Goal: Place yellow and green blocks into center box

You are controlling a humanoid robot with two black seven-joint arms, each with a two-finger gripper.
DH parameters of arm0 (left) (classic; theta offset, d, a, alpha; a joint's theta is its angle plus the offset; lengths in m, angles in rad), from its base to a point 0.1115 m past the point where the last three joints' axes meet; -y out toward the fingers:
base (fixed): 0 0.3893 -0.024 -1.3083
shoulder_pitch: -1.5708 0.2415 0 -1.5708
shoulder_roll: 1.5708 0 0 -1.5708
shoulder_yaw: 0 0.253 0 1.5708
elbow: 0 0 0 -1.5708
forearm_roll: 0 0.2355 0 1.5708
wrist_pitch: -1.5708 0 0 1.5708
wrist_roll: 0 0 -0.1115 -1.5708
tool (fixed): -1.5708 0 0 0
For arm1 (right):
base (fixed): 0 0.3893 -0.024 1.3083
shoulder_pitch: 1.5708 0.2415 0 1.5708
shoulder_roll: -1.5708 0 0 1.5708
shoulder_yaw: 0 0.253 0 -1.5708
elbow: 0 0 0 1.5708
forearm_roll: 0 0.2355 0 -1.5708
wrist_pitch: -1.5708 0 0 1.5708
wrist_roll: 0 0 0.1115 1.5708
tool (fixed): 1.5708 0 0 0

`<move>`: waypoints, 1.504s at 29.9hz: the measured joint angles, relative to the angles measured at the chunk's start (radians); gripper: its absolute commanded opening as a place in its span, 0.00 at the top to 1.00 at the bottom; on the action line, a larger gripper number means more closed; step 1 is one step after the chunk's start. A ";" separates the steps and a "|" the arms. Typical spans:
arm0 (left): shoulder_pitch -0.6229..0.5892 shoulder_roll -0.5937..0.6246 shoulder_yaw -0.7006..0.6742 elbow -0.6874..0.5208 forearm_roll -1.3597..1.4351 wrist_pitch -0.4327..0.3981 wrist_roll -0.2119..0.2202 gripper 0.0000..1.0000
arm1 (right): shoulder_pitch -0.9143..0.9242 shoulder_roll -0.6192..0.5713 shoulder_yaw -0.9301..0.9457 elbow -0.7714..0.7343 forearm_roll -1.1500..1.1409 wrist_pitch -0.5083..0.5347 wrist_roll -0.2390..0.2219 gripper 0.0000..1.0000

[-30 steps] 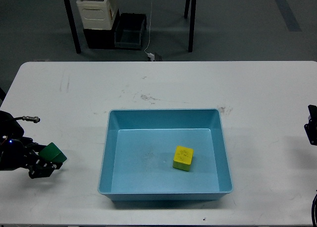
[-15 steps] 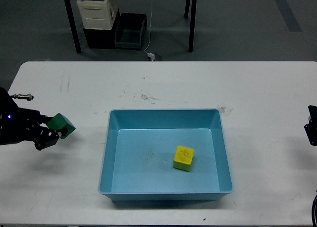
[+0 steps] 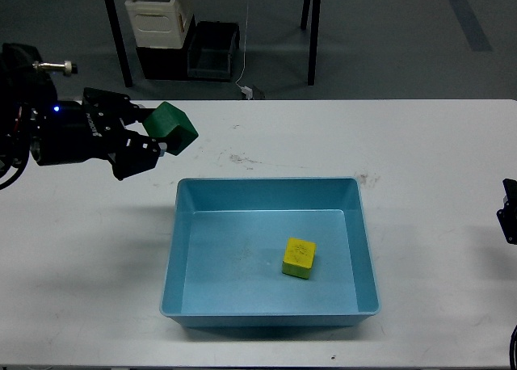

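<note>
Head view. The left arm reaches in level from 9 o'clock; the left gripper (image 3: pixel 153 130) has its fingers clamped on the green block (image 3: pixel 171 128), held above the white table (image 3: pixel 420 144) at 10 o'clock of the blue box (image 3: pixel 270 255). The yellow block (image 3: pixel 298 257) rests on the box floor. Of the right gripper (image 3: pixel 509 212), at the 3 o'clock edge, finger state cannot be told.

- The left arm is extended in from the left edge, raised above the table's far-left part.
- The left gripper (image 3: pixel 155 129) is pointed rightward, its two fingers clamped on the green block (image 3: pixel 171 128).
- Only a dark sliver of the right arm (image 3: pixel 509 212) is seen at the right edge; its gripper cannot be made out.
</note>
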 measured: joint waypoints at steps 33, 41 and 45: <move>-0.191 -0.456 0.398 0.256 0.137 -0.123 0.001 0.00 | -0.001 0.002 -0.013 0.010 0.001 0.001 -0.001 0.00; -0.100 -0.372 0.233 0.251 -0.379 -0.114 0.001 0.00 | 0.011 0.003 -0.019 0.043 0.001 0.017 0.033 0.00; 0.048 -0.366 0.056 0.251 -0.705 -0.101 0.000 0.00 | 0.044 0.009 -0.041 0.047 0.004 0.043 0.035 0.00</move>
